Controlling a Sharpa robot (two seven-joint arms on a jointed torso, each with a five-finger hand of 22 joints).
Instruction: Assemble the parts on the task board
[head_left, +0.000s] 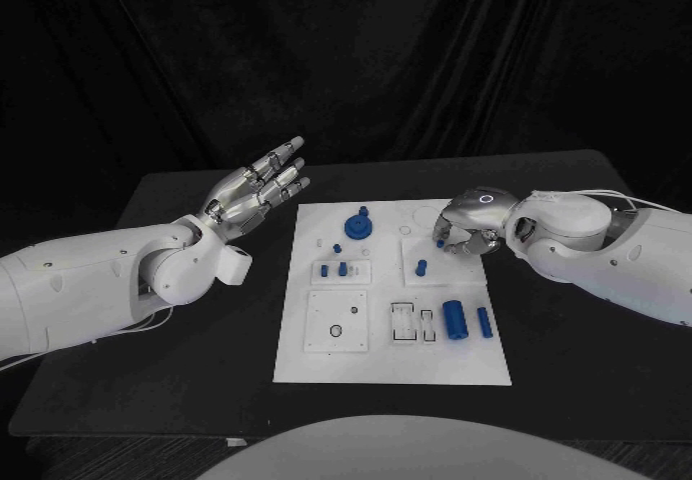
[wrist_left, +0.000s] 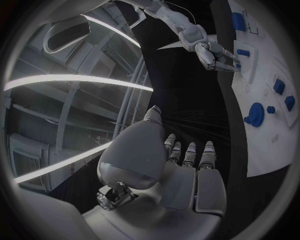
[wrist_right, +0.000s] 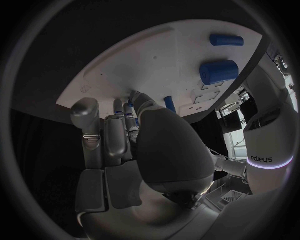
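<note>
Black cloth backs the black table (head_left: 188, 330), where the left hand (head_left: 260, 185) hovers released, fingers spread, beside the task board (head_left: 325, 365). Blue parts (head_left: 454, 320) lie across it; the right hand (head_left: 469, 225), fingers curled onto its far right corner with any grasp hidden, should seat squarely before pressing.

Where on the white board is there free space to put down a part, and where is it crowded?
The white rectangular task board is bare along its near edge, below the square recessed plate. The far right corner is crowded: the right robot hand is over it, beside the small blue peg. The large blue cylinder and the slim blue cylinder occupy the right side.
</note>
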